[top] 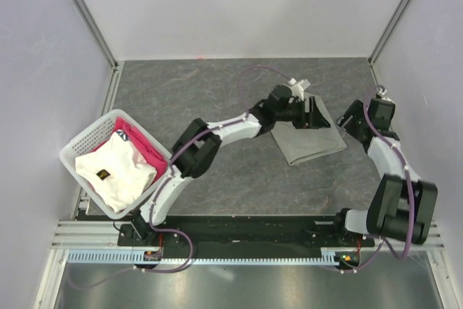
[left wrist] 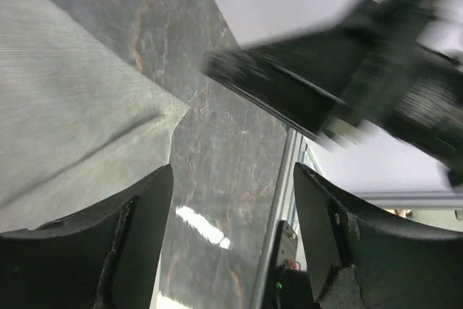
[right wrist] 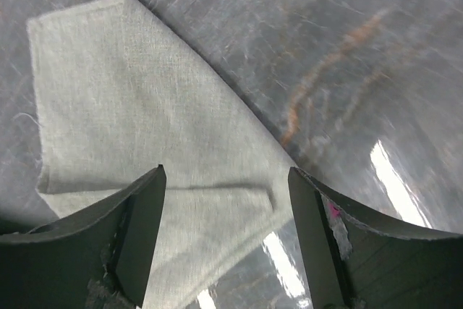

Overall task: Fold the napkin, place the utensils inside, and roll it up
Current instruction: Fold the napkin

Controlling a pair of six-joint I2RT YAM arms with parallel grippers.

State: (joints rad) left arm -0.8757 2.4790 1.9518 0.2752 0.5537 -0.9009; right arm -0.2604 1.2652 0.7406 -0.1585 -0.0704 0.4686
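The grey-green napkin (top: 307, 142) lies folded flat on the dark table, right of centre. My left gripper (top: 311, 112) hovers at the napkin's right edge, open, with only bare table between its fingers (left wrist: 233, 236). In the left wrist view the napkin (left wrist: 65, 121) fills the left side. My right gripper (top: 352, 122) is just right of the napkin, open and holding nothing (right wrist: 226, 236). In the right wrist view the napkin (right wrist: 130, 106) lies below it, a folded edge running between the fingers. The utensils are out of view.
A white basket (top: 76, 142) at the table's left edge holds a white cloth (top: 116, 168) and a pink cloth (top: 141, 142). The right arm (left wrist: 376, 85) shows blurred close in front of the left wrist camera. Light walls enclose the table on three sides.
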